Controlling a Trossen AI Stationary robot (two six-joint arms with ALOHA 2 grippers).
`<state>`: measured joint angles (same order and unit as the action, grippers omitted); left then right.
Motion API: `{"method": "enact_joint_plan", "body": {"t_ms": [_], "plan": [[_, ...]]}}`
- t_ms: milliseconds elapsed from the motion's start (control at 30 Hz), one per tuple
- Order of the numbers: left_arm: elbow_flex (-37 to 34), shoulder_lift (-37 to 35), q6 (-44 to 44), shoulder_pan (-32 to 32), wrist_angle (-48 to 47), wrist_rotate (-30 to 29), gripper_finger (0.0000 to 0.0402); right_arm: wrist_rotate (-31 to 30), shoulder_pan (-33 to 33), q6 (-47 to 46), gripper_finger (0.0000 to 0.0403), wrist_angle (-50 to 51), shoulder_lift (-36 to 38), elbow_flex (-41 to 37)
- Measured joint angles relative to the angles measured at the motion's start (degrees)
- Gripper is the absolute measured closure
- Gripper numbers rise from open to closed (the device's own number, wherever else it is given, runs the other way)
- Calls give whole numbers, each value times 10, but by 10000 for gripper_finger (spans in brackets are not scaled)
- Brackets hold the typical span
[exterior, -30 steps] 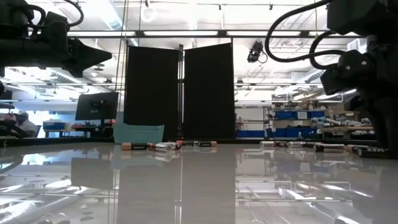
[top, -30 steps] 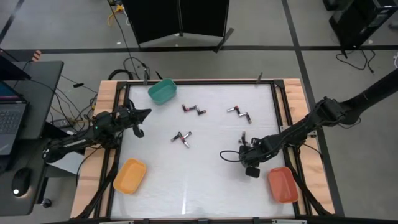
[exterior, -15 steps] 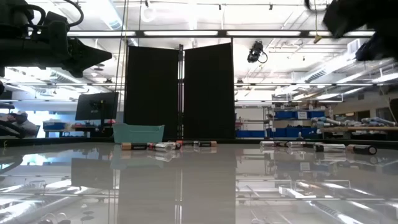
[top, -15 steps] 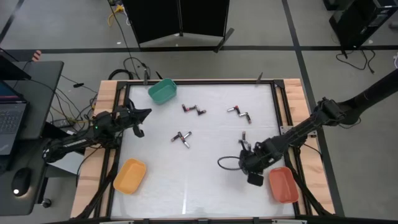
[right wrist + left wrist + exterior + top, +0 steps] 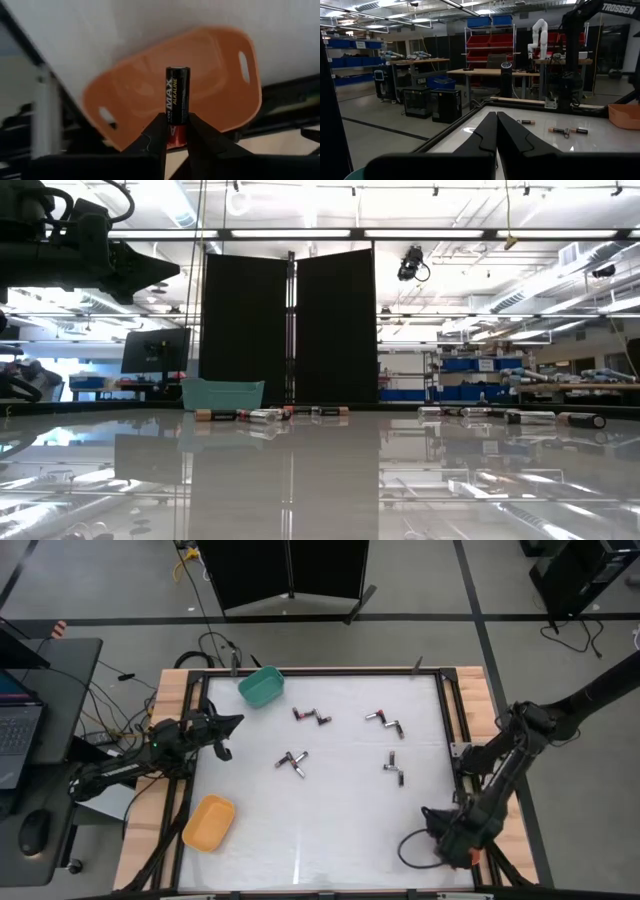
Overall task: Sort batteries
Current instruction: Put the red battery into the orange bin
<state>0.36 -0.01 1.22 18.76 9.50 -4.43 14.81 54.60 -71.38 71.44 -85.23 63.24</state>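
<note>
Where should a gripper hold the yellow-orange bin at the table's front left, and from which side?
Probably one long side wall of the yellow-orange bin, from straight above, with one finger inside and one outside. It lies open side up and slanted on the table, so the wrist should turn to match that wall. The left gripper is nearer.

Two dark jointed arms, black looping cables, white TROSSEN lettering, tapered black pincer fingers (image 5: 496, 136)
</note>
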Motion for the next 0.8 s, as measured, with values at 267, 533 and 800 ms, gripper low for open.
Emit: {"method": "enact_joint_plan", "body": {"t_ms": [267, 533, 800], "plan": [[0, 0, 0, 0, 0, 0, 387, -18, 12, 50, 341, -92, 0, -113], [0, 0, 0, 0, 0, 0, 387, -39, 8, 41, 341, -203, 0, -187], [0, 0, 0, 0, 0, 0, 387, -71, 7, -46, 340, -228, 0, -191]]}}
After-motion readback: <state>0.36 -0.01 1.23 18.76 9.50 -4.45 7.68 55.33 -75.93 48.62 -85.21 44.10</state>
